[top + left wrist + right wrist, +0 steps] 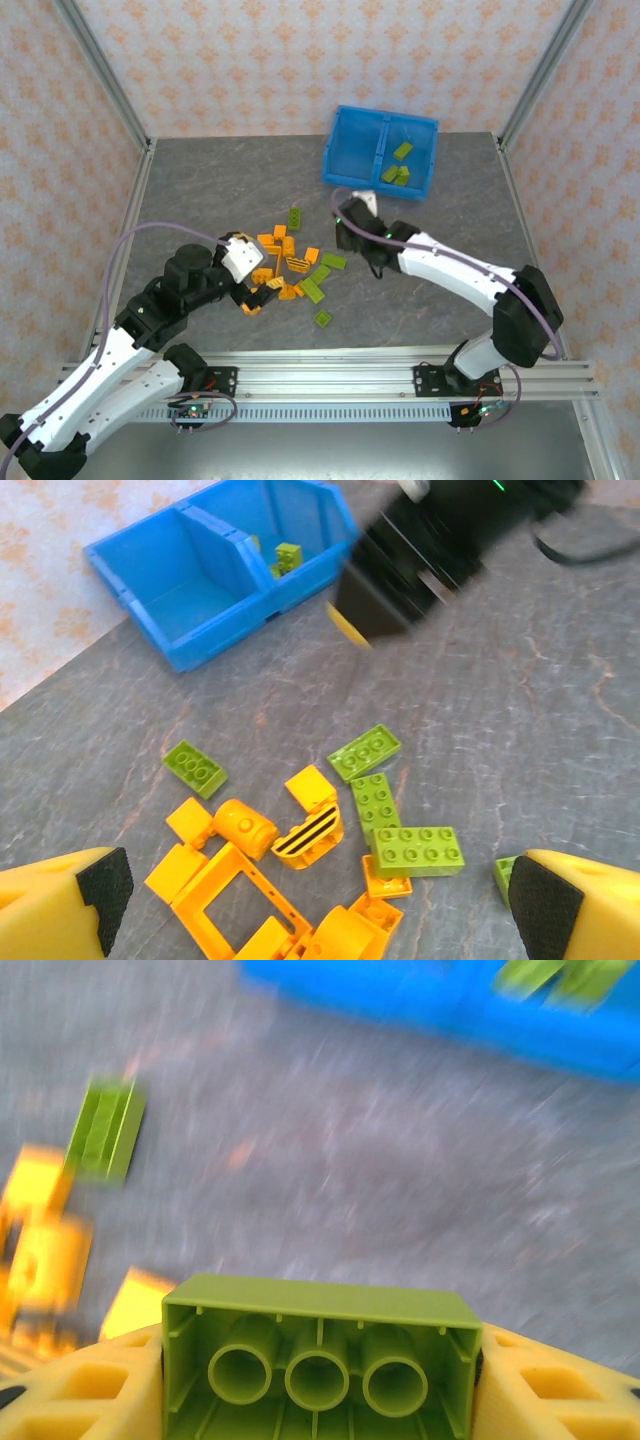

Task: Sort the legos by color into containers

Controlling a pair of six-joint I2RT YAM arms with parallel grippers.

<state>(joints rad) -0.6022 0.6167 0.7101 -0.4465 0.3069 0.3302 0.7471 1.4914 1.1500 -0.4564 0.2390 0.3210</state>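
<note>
Right fingers closed on a green brick, hollow underside to the camera, long axis spanning the fingers. Blue bin lies ahead across bare worktop; green pieces are already in its right compartment. Left fingers open over the mixed pile.

Blue bin stands at the back of the table, just right of centre, green legos in its right compartment, while orange and green legos lie scattered mid-table between left gripper and right gripper.
</note>
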